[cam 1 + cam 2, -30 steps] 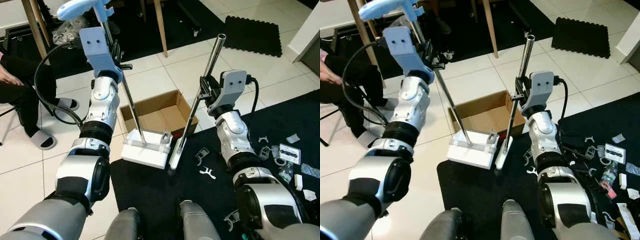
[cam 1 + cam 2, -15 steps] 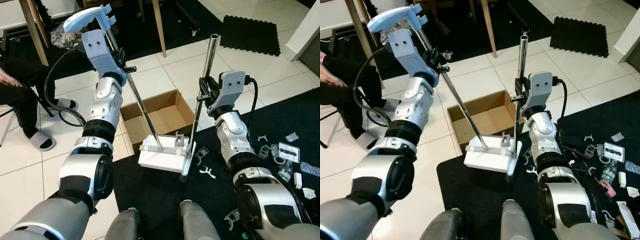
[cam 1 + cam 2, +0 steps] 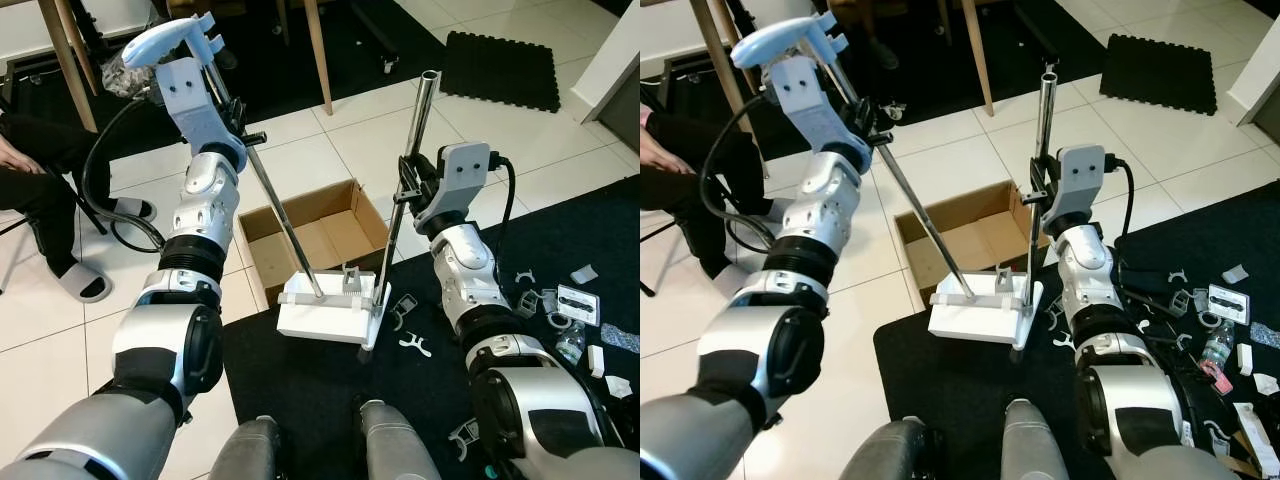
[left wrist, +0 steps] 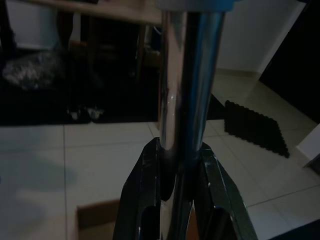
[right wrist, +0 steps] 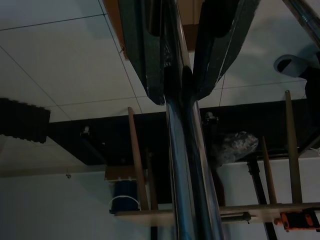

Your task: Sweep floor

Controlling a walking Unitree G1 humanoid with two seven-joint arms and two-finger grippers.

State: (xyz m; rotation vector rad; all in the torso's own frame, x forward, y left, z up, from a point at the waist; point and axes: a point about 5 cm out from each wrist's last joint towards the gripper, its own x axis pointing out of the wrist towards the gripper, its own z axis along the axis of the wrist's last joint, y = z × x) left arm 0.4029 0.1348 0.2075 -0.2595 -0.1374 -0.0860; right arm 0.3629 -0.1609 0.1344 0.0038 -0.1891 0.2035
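Left tool (image 4: 177,165) is closed on the dustpan pole (image 3: 270,200); the white dustpan (image 3: 325,315) sits on the black mat's (image 3: 300,390) edge, just in front of the cardboard box (image 3: 300,235). Right tool (image 5: 182,75) grips the broom handle (image 3: 408,170), nearly upright, w/ its lower end touching the dustpan's right side.

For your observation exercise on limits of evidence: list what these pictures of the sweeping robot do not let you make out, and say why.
- Broom head: in the left eye view it is seen edge-on beside the white dustpan, so its bristles are hard to make out.
- Seated person: cut off by the picture's left edge.
- Small items on the black mat: too small to identify.
- Cardboard box: its near inside wall is hidden from above.
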